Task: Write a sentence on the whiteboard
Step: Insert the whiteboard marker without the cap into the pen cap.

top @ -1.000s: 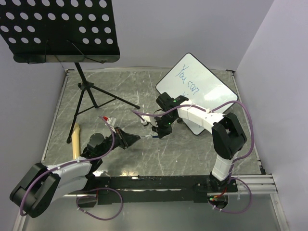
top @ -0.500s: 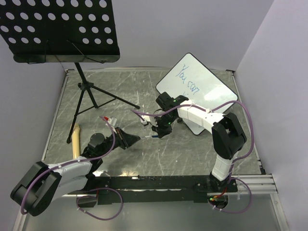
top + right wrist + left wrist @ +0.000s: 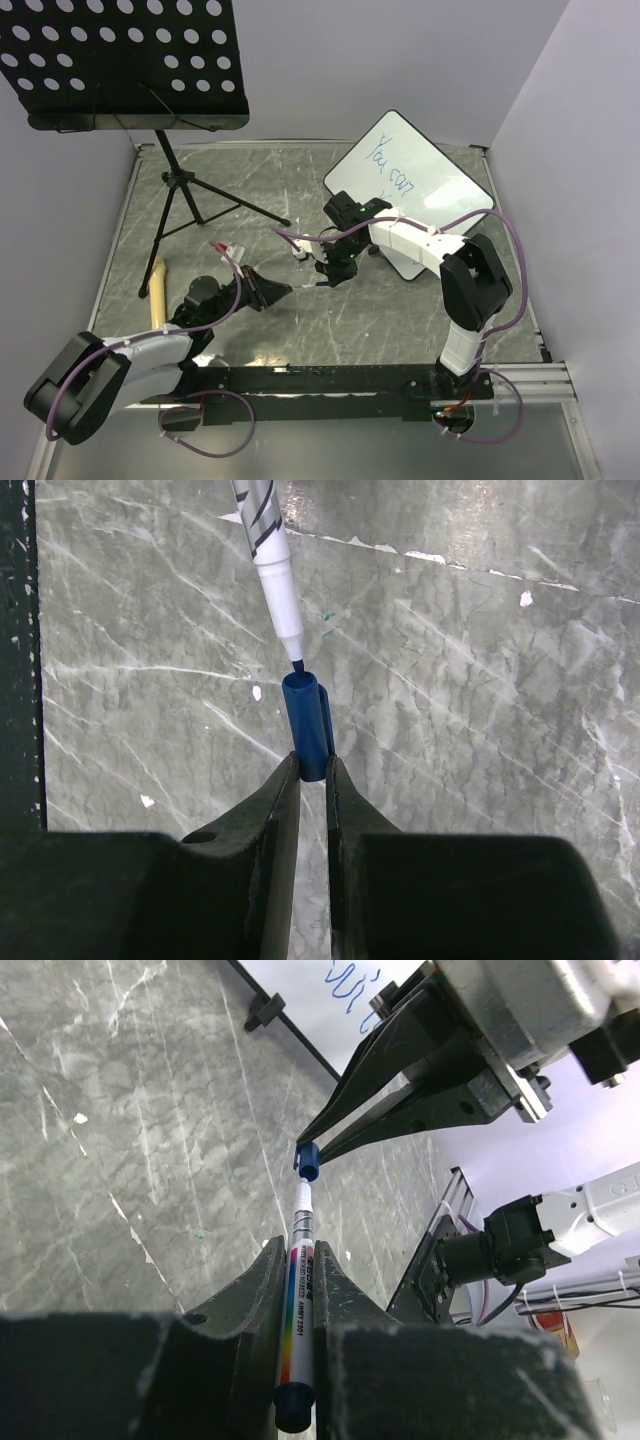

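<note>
The whiteboard [image 3: 425, 185] leans at the back right, with blue writing "You can" [image 3: 390, 165] and a start of a second line under it. Its edge also shows in the left wrist view [image 3: 320, 1005]. My left gripper [image 3: 282, 290] is shut on a white marker [image 3: 299, 1290] with a rainbow stripe, pointing right. My right gripper [image 3: 326, 281] is shut on the marker's blue cap [image 3: 308, 725]. The marker's bare tip [image 3: 292, 650] sits at the cap's mouth. The cap [image 3: 308, 1160] and the right gripper's fingers [image 3: 400, 1090] also show in the left wrist view.
A black perforated music stand [image 3: 125, 60] on a tripod [image 3: 185, 200] stands at the back left. A tan stick [image 3: 157, 290] lies at the left edge, with a small red and white piece [image 3: 228, 248] nearby. A black rail [image 3: 330, 380] runs along the near edge.
</note>
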Motion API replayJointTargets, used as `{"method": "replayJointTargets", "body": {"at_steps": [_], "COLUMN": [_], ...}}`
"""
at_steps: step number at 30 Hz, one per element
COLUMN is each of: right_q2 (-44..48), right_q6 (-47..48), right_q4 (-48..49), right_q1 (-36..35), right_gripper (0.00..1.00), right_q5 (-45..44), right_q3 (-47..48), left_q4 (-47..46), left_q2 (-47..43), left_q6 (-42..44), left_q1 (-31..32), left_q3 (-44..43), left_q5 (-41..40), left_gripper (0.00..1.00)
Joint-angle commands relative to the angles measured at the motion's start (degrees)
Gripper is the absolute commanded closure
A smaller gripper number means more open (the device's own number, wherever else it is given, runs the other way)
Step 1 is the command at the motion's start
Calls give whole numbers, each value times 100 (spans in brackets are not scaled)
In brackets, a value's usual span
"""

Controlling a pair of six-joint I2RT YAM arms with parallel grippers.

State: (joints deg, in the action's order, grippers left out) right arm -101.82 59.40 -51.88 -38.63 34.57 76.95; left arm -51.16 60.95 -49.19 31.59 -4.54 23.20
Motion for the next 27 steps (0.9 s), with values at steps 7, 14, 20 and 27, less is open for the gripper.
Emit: {"method": "replayJointTargets", "body": {"at_steps": [7,14,20,27], "right_q2": [-127,-171,-172,-66], "right_q6": [-33,-77,-121,-95], "right_q4": [-51,-94,-156,-130], "right_q1": [-22,-57,-162,-224], "right_gripper": [97,97,98,98], "right_q5": [191,261,314,349], "right_q3": [303,409,558,567], "left_q4": [-421,-448,-658,-668], "left_q2": [233,321,567,725], "left_q6": [23,23,-12,-38], "left_q1": [22,31,66,110], "left_q3": [-223,-285,-372,-496], "left_q5": [185,220,273,351], "left_gripper": [99,99,99,99]}}
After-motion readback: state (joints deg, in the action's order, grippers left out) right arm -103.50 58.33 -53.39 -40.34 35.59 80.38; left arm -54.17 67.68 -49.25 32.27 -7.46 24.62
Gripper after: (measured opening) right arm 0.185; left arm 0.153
